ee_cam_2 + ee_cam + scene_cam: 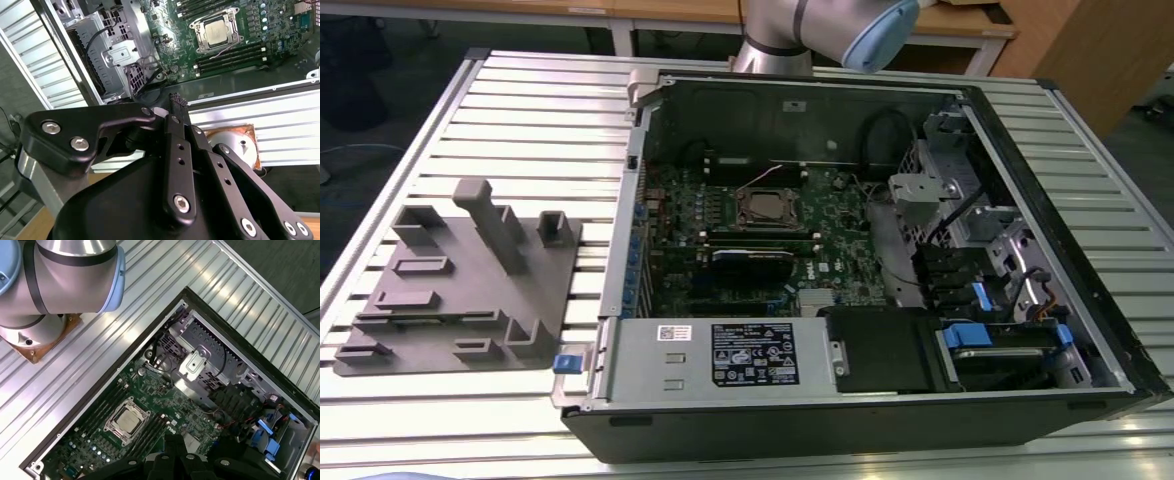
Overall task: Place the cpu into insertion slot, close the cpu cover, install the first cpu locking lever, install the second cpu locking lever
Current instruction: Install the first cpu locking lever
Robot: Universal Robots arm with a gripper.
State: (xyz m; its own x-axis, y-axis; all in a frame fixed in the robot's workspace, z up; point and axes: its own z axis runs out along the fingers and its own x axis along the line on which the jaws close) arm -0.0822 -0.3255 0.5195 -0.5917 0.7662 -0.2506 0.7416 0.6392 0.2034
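You had the claw point(177, 100) hanging well above the table point(280, 130), over the open computer case point(854, 430); in the second wrist view its 2 fingers looked drawn together at the tips with nothing between them, so I judged you were carrying nothing. The cpu point(218, 32) lay flat in the insertion slot point(767, 208) on the green motherboard point(834, 225); its grey top showed through the window of the cpu cover point(202, 36), which seemed to lie down around it in both wrist views. By my reading, steps 1 and 2 were done and you stood at the levers; whether either of the 2 was latched I could not tell, though a thin pale rod point(220, 54) along 1 side of the slot may have been a lever lying free. Work on a lever would have called for a long descent into the case, a narrow approach between the 2 banks of memory slots point(197, 9), and a push down and under its hook without knocking the cover.
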